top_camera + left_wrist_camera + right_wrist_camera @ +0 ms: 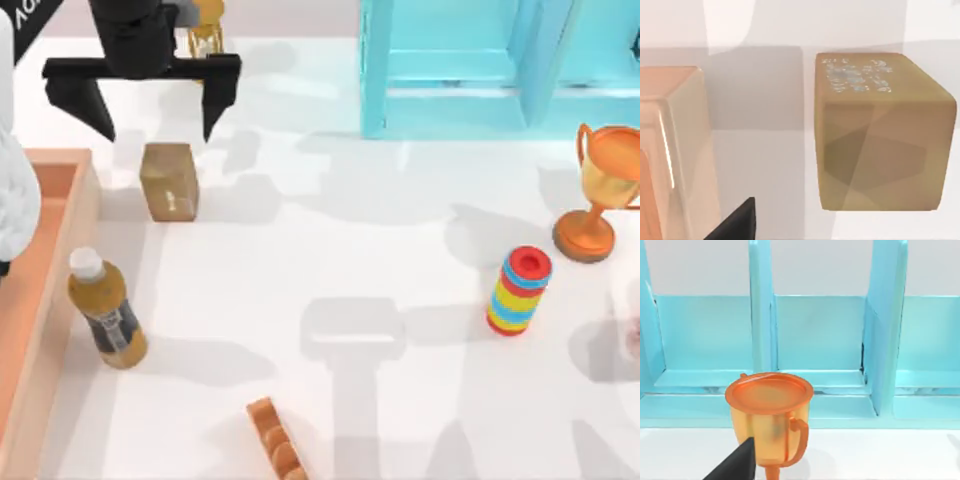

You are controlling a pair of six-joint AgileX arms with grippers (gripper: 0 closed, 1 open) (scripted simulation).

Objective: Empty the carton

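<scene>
Spread wide and empty, the left end effector (155, 108) is held above the tan block (168, 180) beside the carton (60, 260); a move left to the carton is advised.

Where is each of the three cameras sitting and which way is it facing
Top view: above the table, looking down on carton, bottle, tan block, trophy; the left hand hangs open by the block.
Left wrist view: on the left arm, facing the tan block and the carton's wall; one dark fingertip shows.
Right wrist view: on the right arm, facing the trophy before the blue cabinet; one fingertip shows.
Shared: block in top and left wrist; trophy in top and right wrist.
</scene>
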